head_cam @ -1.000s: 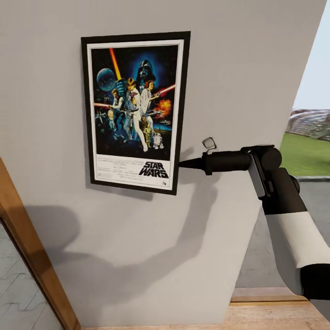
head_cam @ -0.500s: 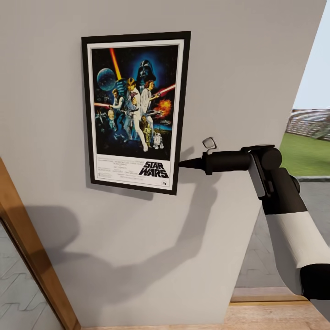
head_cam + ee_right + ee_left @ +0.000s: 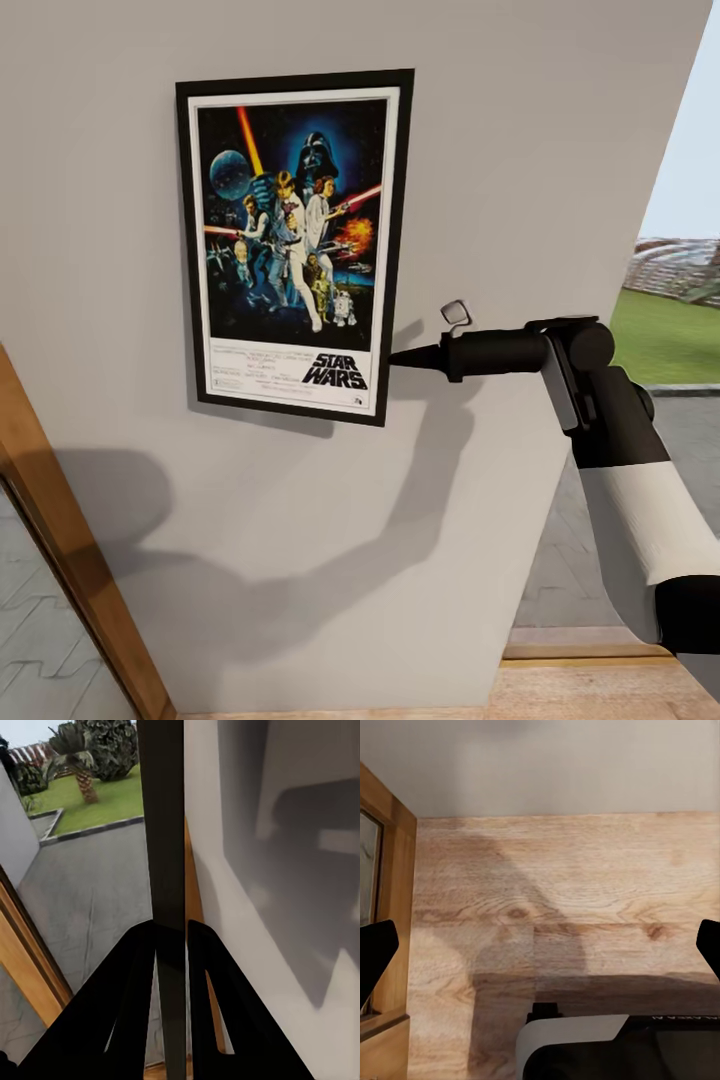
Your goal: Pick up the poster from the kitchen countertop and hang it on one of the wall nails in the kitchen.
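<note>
The poster (image 3: 290, 240), a framed Star Wars print, is held upright just in front of the light-grey wall (image 3: 520, 150). My right gripper (image 3: 395, 357) reaches in from the right and is shut on the poster's right edge near its lower corner. In the right wrist view the poster's thin dark edge (image 3: 166, 832) runs between the two black fingers (image 3: 135, 975), which pinch it. My left gripper (image 3: 540, 945) hangs open over the wooden floor, its fingers wide apart. The wall nail is hidden; the kitchen countertop is out of view.
A wooden door frame (image 3: 60, 540) slants up at the lower left. Wooden floor (image 3: 600, 690) runs along the wall's foot. To the right, the wall ends at an opening onto paving and grass (image 3: 665, 335). My arm's shadow falls on the wall below the poster.
The poster has slipped a hair to the left in front of the wall. The right arm and gripper stay where they were.
</note>
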Robot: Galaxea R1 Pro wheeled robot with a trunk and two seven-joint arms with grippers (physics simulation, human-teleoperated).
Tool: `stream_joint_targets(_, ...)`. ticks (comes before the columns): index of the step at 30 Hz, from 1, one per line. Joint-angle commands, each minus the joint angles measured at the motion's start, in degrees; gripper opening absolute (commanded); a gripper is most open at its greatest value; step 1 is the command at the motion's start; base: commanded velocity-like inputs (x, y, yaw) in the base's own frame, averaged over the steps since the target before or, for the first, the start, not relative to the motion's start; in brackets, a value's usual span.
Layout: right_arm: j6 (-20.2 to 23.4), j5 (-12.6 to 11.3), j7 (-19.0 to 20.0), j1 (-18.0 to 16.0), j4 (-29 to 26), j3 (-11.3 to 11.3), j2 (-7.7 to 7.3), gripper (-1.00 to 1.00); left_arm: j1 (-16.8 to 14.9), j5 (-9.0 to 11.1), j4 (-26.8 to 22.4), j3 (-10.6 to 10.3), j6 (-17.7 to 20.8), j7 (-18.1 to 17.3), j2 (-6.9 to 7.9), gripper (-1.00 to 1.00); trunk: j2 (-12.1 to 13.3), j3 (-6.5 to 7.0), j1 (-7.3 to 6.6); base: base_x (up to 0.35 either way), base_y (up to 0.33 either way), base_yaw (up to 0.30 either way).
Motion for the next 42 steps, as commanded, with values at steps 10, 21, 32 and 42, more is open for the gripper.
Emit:
stream_joint_targets(10, 0.6, -0.4, 0.1, 0.0, 0.0, 0.3, -0.05, -1.00, 0.0, 0.0, -0.1, 0.1, -0.1, 0.0, -0.01, 1.00, 0.0, -0.01, 0.02, 0.000, 0.000, 0.000)
stream_joint_targets(21, 0.6, -0.4, 0.1, 0.0, 0.0, 0.4, -0.11, -1.00, 0.0, 0.0, -0.1, 0.1, -0.1, 0.0, -0.01, 1.00, 0.0, -0.01, 0.02, 0.000, 0.000, 0.000)
stream_joint_targets(32, 0.6, -0.4, 0.1, 0.2, 0.0, 0.5, -0.13, -1.00, 0.0, 0.0, -0.1, 0.1, -0.1, 0.0, -0.01, 1.00, 0.0, -0.01, 0.02, 0.000, 0.000, 0.000)
stream_joint_targets(42, 0.5, -0.4, 0.1, 0.3, 0.0, 0.5, -0.11, -1.00, 0.0, 0.0, -0.2, 0.1, -0.1, 0.0, -0.01, 1.00, 0.0, -0.01, 0.02, 0.000, 0.000, 0.000)
